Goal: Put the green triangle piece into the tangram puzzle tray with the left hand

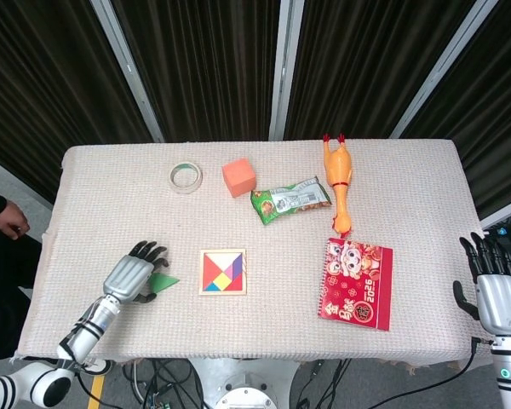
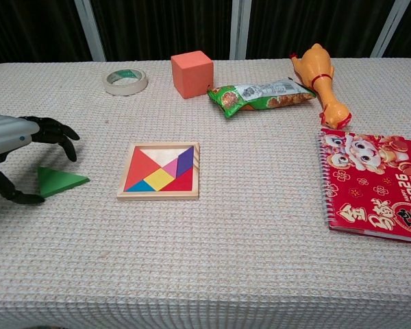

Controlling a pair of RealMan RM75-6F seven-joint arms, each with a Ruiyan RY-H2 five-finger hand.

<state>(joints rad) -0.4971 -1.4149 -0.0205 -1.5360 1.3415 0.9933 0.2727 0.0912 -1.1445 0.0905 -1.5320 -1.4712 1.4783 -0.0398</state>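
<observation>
The green triangle piece [image 2: 59,181] lies flat on the cloth, left of the tangram puzzle tray [image 2: 160,171], which holds several coloured pieces. In the head view the triangle [image 1: 165,280] peeks out beside my left hand [image 1: 131,275], with the tray [image 1: 222,272] to its right. My left hand [image 2: 15,154] arches over the triangle's left end, fingers above and thumb below, holding nothing. My right hand [image 1: 497,288] hangs off the table's right edge, fingers spread and empty.
Along the back stand a tape roll [image 2: 125,81], an orange cube [image 2: 192,73], a green snack bag [image 2: 260,95] and a rubber chicken [image 2: 321,76]. A red calendar [image 2: 377,186] lies at the right. A person's arm [image 1: 0,211] shows at the far left.
</observation>
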